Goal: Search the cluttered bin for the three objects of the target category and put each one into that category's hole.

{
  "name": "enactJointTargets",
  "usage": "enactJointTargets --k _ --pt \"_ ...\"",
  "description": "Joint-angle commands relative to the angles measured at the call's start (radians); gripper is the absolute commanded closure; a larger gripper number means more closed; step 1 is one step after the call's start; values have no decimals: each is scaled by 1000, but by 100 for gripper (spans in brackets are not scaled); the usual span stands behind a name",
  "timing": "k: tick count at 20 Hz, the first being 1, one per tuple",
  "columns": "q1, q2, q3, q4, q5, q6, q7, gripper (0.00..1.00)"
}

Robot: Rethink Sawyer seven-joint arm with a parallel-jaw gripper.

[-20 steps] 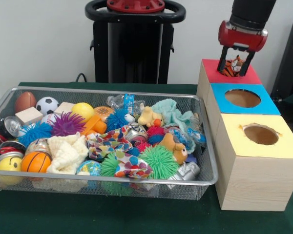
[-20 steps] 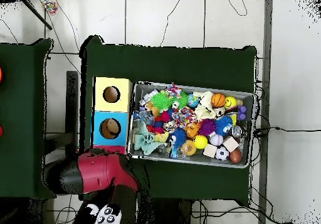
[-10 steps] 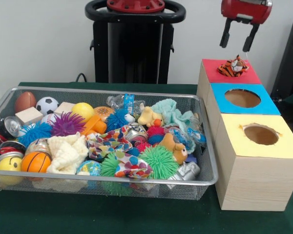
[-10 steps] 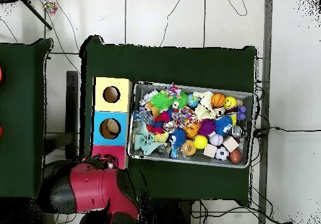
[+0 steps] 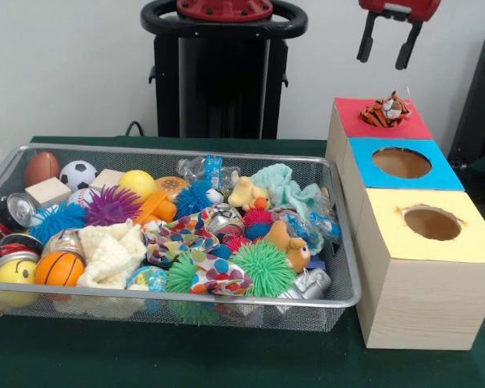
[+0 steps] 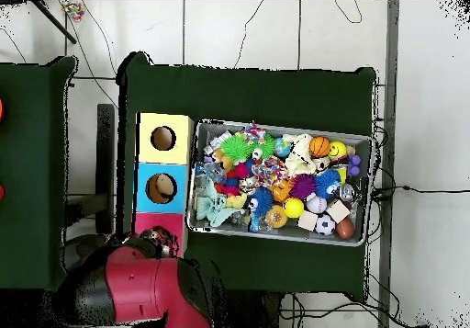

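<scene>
Below the gripper: tiger toy (image 5: 385, 111) lies on the red box (image 5: 352, 119), not down its hole.
Gripper (image 5: 385, 42): fingers spread, empty, high above the box.
Step in hand: one soft toy delivered but unseated, judging by its perch.
Next move: nudge it in, or fetch another plush, perhaps the yellow plush (image 5: 249, 193), from the wire bin (image 5: 349, 284) off to one side.

From my station I see the glossy red gripper housing (image 5: 388, 36) at the top edge, with two slim black jaws hanging from it, each a straight bar with a slight bend. Behind stands the black box-shaped pedestal column (image 5: 224, 85), topped by a black oval ring around a red cap. Overhead, the bulky red arm casing (image 6: 138, 290) shows rounded black joint sections.
</scene>
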Motion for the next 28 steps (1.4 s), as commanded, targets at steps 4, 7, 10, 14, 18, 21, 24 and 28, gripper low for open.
enactJointTargets --k 4,7,10,14,18,21,24,28 --pt "-5 71 12 17 -83 76 87 0" --pt "21 102 -4 3 -93 66 118 0" --pt "33 120 -8 3 -93 57 127 0" --pt "35 125 -7 2 -96 60 119 0" --pt "33 162 -13 3 -115 17 121 0" --pt "42 210 -30 -18 -137 -16 133 0" --pt "56 244 -43 -40 -150 -30 145 0" --pt "60 273 -44 -55 -155 -46 144 0"
